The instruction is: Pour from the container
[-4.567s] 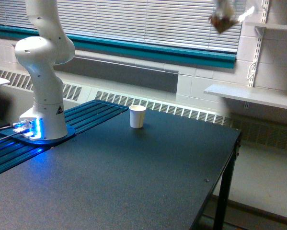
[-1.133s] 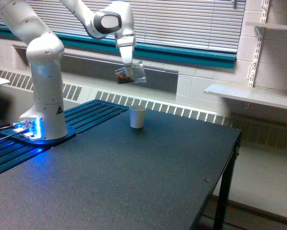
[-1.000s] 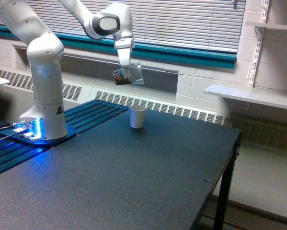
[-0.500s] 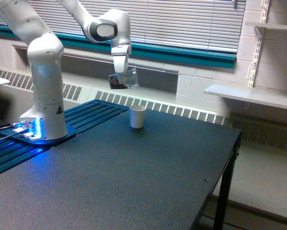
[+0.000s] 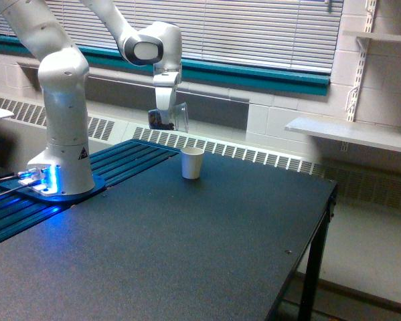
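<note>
- From my station, the tool (image 5: 164, 115) has come down and drifted toward the exterior view's left since half a second ago; a second back it sat higher and further right.
- The tool is clamped on the clear cup (image 5: 168, 118), which hangs in the air, up and to the exterior view's left of the white paper cup (image 5: 192, 162), not touching it.
- The clear cup was more tilted a second ago; now it lies nearer level, long axis roughly sideways, dark brown contents at the left end. Which end is the mouth, I cannot tell.
- The white paper cup stands upright on the dark bench (image 5: 207, 247), same spot as before.
- The arm's base (image 5: 61, 177) glows blue at the bench's left.
- Behind: window blinds (image 5: 254, 30), a teal sill, a radiator grille and wall shelves (image 5: 351, 134) on the right.
</note>
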Robot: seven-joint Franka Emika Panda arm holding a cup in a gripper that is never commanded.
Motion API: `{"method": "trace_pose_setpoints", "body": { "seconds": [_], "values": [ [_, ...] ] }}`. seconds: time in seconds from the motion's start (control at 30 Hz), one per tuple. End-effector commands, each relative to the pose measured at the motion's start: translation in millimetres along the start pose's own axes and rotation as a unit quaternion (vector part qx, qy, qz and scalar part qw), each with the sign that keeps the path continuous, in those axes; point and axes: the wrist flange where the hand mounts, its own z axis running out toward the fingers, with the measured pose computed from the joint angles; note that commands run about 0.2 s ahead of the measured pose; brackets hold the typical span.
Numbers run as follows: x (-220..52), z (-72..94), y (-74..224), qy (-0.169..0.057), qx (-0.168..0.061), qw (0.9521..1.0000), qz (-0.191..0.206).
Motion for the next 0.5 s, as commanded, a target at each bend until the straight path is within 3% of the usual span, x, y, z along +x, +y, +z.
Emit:
{"method": "trace_pose_setpoints", "body": {
  "seconds": [0.03, 0.5],
  "values": [
    [9, 15.8, 13, -0.006, -0.014, 0.9999, -0.001],
    [23, 29.5, 20, -0.031, -0.024, 0.9992, 0.0]
  ]
}}
